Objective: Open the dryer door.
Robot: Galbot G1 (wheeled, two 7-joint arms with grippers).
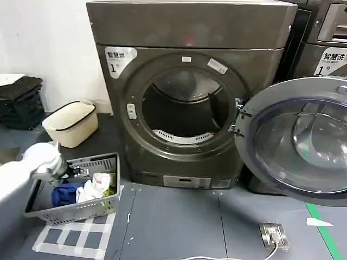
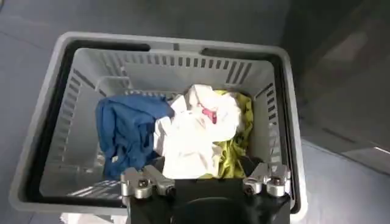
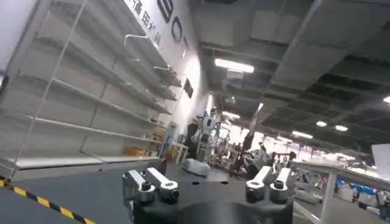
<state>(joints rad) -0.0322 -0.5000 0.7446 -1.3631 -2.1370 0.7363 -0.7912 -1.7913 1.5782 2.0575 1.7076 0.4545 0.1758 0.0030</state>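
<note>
Left gripper [image 2: 206,182] spread wide above a grey laundry basket [image 2: 58,115] of blue, white and yellow clothes [image 2: 183,131], near left of the dryer [image 1: 187,103]. Right gripper [image 3: 207,187] likewise spread wide, pointed toward shelving [image 3: 91,97]. Dryer door [image 1: 295,135] swung fully open to the right, drum [image 1: 187,105] exposed.

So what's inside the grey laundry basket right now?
The grey basket holds a blue garment, a white one and a yellow-green one. Anything beneath them is covered.

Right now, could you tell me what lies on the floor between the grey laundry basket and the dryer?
In the head view, only bare dark floor separates the grey laundry basket from the dryer, whose dryer door stands open.
</note>
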